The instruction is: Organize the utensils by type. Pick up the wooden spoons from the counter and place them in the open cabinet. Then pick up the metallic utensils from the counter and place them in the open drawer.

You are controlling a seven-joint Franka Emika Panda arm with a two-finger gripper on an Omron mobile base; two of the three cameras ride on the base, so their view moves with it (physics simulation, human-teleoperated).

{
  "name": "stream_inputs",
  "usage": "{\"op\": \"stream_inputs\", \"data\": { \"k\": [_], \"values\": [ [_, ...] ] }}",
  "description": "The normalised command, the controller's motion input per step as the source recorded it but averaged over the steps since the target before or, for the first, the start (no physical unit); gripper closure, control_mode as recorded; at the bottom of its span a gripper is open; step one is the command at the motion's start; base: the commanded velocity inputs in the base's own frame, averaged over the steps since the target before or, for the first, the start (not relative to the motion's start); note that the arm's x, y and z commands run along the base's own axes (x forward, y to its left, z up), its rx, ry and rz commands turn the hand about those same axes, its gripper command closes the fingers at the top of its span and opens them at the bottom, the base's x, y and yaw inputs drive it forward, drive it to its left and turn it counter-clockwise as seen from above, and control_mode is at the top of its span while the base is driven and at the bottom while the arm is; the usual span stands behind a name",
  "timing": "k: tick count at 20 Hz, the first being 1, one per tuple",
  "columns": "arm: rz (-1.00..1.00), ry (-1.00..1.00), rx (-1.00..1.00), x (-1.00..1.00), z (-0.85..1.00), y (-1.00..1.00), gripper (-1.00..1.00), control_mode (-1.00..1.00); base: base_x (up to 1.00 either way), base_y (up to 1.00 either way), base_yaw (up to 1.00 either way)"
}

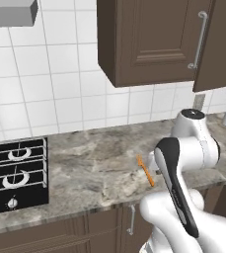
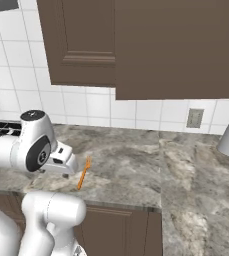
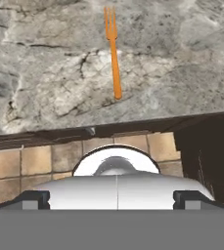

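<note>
Marbled counter holds one orange fork at twelve o'clock of the hand view. Gripper spread, empty. Fork not yet drawered; spoons' whereabouts unclear.

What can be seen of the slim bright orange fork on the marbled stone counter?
The slim bright orange fork is one plain-coloured piece: a thin straight handle that widens into a small head with short tines. It lies flat on the grey-brown marbled stone counter, near the front edge, tines pointing toward the tiled wall, handle end toward the edge. Nothing but the counter touches it.
</note>
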Motion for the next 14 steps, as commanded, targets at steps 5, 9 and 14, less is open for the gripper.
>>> {"op": "stream_inputs", "data": {
  "k": [5, 9, 14],
  "values": [
    [-0.03, 0.04, 0.0, 0.39, -0.37, 0.0, -1.0, -1.0, 0.0, 0.0, 0.0],
    [-0.08, 0.06, 0.0, 0.57, -0.29, 0.0, -1.0, -1.0, 0.0, 0.0, 0.0],
    [0.0, 0.0, 0.0, 0.56, -0.39, -0.07, -1.0, -1.0, 0.0, 0.0, 0.0]
  ]
}}
